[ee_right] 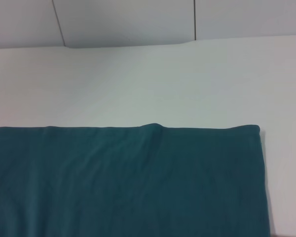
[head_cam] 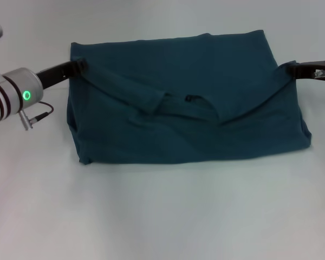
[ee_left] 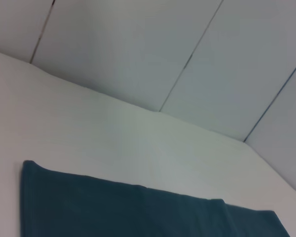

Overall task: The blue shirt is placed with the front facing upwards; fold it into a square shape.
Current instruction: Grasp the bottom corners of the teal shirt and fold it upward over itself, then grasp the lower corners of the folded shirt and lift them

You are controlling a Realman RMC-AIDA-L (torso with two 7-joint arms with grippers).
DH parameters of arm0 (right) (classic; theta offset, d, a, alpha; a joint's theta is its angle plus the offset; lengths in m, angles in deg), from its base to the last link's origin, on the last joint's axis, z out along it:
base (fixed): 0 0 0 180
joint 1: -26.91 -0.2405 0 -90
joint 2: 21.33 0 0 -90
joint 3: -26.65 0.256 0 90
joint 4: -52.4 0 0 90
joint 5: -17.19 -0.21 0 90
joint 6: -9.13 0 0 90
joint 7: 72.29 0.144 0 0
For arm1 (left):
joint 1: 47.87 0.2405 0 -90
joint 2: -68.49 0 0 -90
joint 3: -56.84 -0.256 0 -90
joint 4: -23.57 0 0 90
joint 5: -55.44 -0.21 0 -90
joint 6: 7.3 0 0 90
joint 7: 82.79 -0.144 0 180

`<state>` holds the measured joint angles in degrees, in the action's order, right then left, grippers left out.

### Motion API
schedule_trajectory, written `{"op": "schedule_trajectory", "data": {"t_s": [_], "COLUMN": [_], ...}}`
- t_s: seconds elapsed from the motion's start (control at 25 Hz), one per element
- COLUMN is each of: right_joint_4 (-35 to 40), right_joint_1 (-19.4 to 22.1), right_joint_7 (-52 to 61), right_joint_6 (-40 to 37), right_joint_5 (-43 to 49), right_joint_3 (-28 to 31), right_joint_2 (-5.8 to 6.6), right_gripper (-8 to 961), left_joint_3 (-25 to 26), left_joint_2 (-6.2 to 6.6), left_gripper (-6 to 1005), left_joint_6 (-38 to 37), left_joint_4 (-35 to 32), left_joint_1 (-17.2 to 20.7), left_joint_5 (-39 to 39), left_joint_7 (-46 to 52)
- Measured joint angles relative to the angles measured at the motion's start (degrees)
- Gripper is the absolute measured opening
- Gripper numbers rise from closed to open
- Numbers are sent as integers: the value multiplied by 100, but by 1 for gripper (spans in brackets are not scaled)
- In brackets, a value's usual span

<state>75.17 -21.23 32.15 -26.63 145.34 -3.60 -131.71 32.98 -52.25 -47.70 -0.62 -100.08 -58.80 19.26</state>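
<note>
Folded blue shirt [head_cam: 189,103] lies pinched at both sides by left gripper [head_cam: 80,65] and right gripper [head_cam: 290,68].

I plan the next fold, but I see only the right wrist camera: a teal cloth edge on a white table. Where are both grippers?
Observer: The left gripper is at the shirt's far left corner, the right gripper at its far right edge.
Operator: Is the print on top?
Observer: No print shows; the neck opening lies near the middle.
Operator: Is it square already?
Observer: No, it is a rectangle, wider than deep, with a fold ridge across its left half.
</note>
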Motion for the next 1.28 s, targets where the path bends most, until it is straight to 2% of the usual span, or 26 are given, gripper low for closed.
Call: {"op": "schedule_trajectory", "data": {"t_s": [0.2,0.32,0.36,0.48,0.76,0.88,1.08,1.28], "right_joint_4": [0,10,31,124,232,317,456,666], "right_joint_1": [-2,21,38,88,155,197,371,705], "right_joint_7": [-1,1,2,2,5,5,5,43], "right_joint_6": [79,68,69,96,177,181,20,-639], "right_joint_5": [33,39,36,23,2,-47,-258,-377], "right_joint_3": [-27,-114,-139,-153,-118,-102,-106,-102], "right_joint_2": [-70,-87,-99,-143,-150,-147,-145,-168], "right_gripper": [43,44,64,126,269,515,573,568], "left_joint_3": [-66,-152,-162,-172,-124,-138,-166,-176], "left_joint_2": [-109,-123,-123,-123,-108,-112,-111,-88], "left_gripper": [83,106,114,237,499,555,604,641], "left_joint_6": [32,50,50,50,85,61,-176,-1067], "left_joint_4": [-66,-76,-77,-83,-355,-536,-725,-878], "left_joint_1": [12,15,19,39,310,482,820,1215], "left_joint_5": [0,0,0,0,77,240,546,586], "left_joint_7": [-92,-95,-95,-96,-60,-53,-45,-42]}}
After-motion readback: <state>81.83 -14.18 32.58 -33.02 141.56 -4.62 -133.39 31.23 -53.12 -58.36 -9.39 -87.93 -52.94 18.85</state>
